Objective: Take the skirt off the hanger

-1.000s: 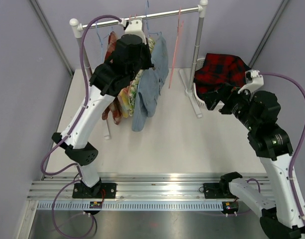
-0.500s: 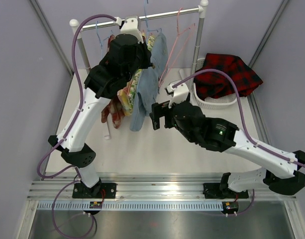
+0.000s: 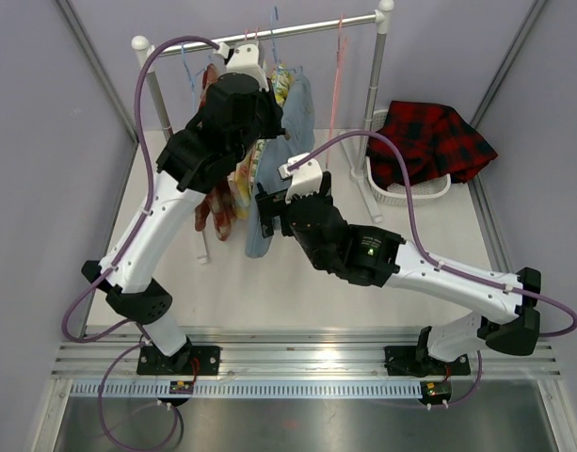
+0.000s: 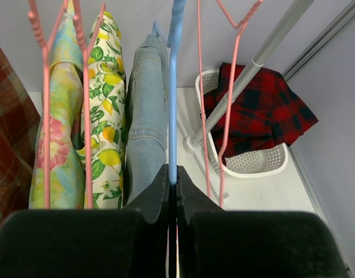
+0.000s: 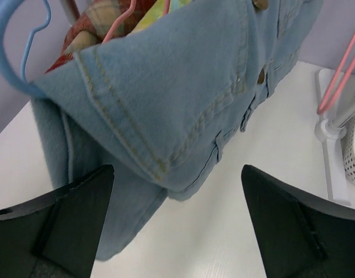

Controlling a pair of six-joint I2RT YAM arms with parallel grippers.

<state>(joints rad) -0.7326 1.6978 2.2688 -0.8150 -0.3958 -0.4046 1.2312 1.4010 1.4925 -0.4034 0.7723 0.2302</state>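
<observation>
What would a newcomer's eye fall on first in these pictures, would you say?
The denim skirt hanging from the rail at the back, its blue hanger pinched in the left gripper. The right gripper is open, facing the skirt. At the right, a red plaid garment lies heaped over a white basket.

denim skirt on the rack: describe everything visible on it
The denim skirt is light blue, with tan topstitching and brown buttons. It hangs limp from the blue hanger, beside a lemon-print garment. The left gripper pinches that hanger's wire; a stitched edge lies between the fingers of the open right gripper, contact unclear.
</observation>
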